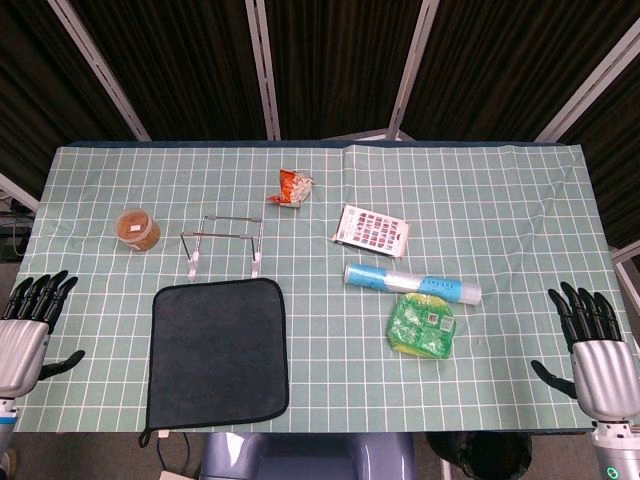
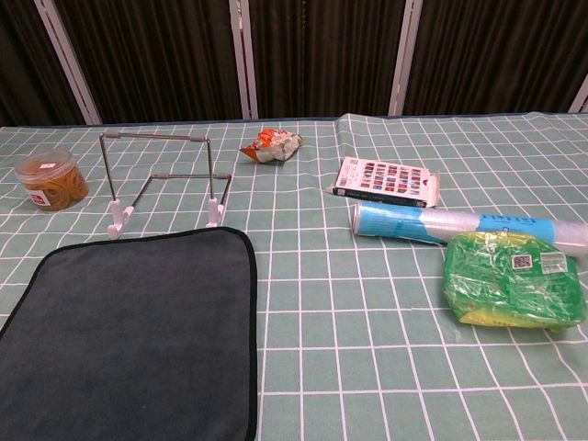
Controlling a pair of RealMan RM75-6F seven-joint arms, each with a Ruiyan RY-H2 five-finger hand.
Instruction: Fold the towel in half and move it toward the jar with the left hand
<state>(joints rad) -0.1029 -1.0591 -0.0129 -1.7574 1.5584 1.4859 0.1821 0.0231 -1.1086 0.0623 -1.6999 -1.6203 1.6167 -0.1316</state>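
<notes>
A dark grey towel lies spread flat near the front edge of the table, left of centre. A small clear jar with brown contents stands upright at the back left, beyond the towel. My left hand hovers at the table's left edge, fingers apart and holding nothing, well left of the towel. My right hand hovers at the far right edge, fingers spread and empty. Neither hand appears in the chest view.
A wire rack stands just behind the towel, right of the jar. A snack packet lies at the back, a printed box, a blue roll and a green bag at the right.
</notes>
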